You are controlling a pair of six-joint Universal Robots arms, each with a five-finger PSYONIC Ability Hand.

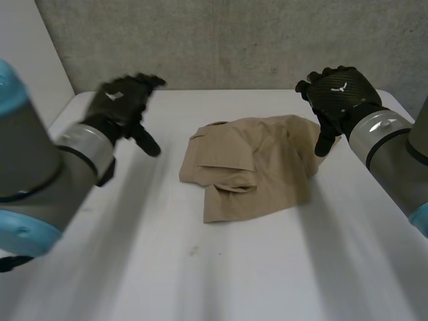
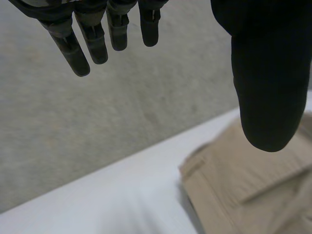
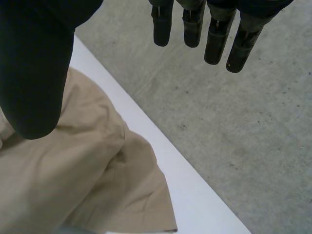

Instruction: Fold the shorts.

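One pair of shorts (image 1: pixel 257 167), lumpy and not neat yet

I count one pair of tan shorts, one white worktop (image 1: pixel 200 274), and two hands on my rig: the left robot hand (image 1: pixel 120 100) and the right robot hand (image 1: pixel 338 93).

The shorts lie in the middle of the worktop, a bit toward the far side. They look folded over on themselves, because I can see layers and a flap on top. But the pile is crooked and wrinkly, and the edges do not line up. So I think the job is begun but not finished. The cloth needs smoothing, and I guess one more tidy fold.

The left robot hand hangs in the air, well apart from the shorts, on their left side. In its wrist view its fingers (image 2: pixel 92 46) are straight and spread away from the thumb, and they hold nothing.

The right robot hand hangs above the far right corner of the shorts, not touching as far as I can tell. Its fingers (image 3: pixel 214 39) are straight and spread too, with nothing in them. Below it a hem of the shorts (image 3: pixel 73 185) lies flat near the worktop's far edge.
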